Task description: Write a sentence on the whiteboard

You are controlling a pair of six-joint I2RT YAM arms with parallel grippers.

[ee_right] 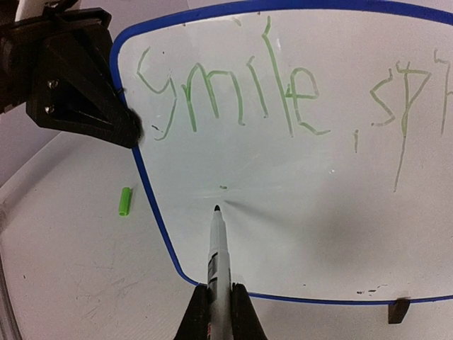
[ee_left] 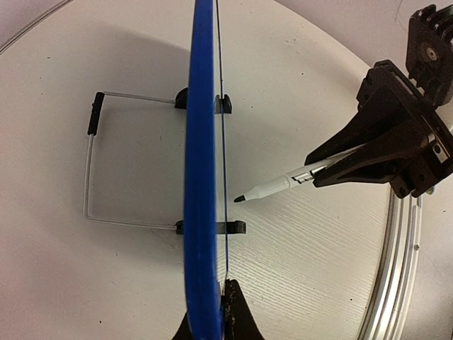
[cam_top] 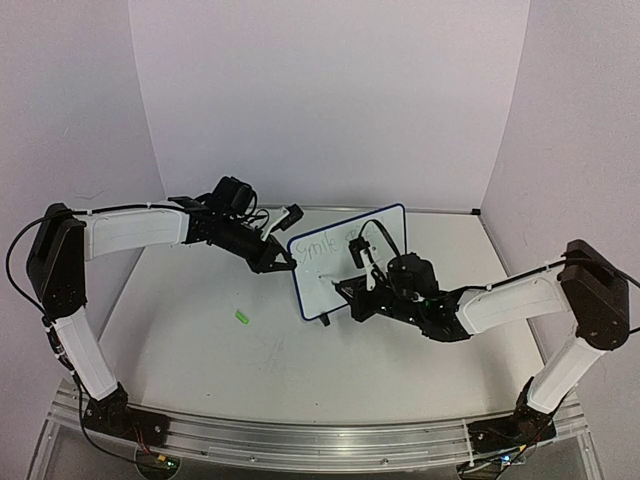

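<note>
At the middle of the counter (cam_top: 200, 340), the whiteboard (cam_top: 320, 280) stood upright, its left edge pinched in the closed left claw (cam_top: 278, 265). The right claw (ee_right: 217, 289) was clamped shut on the marker (ee_right: 217, 248), which pointed at the blank lower half. Of the sentence (ee_right: 226, 92), "smile" and the start of a second word were written; the rest, I judged, was still to do. The right wrist view showed the green letters. The left wrist view saw the board edge-on and could not read them, but showed the tip just short of the face.
</note>
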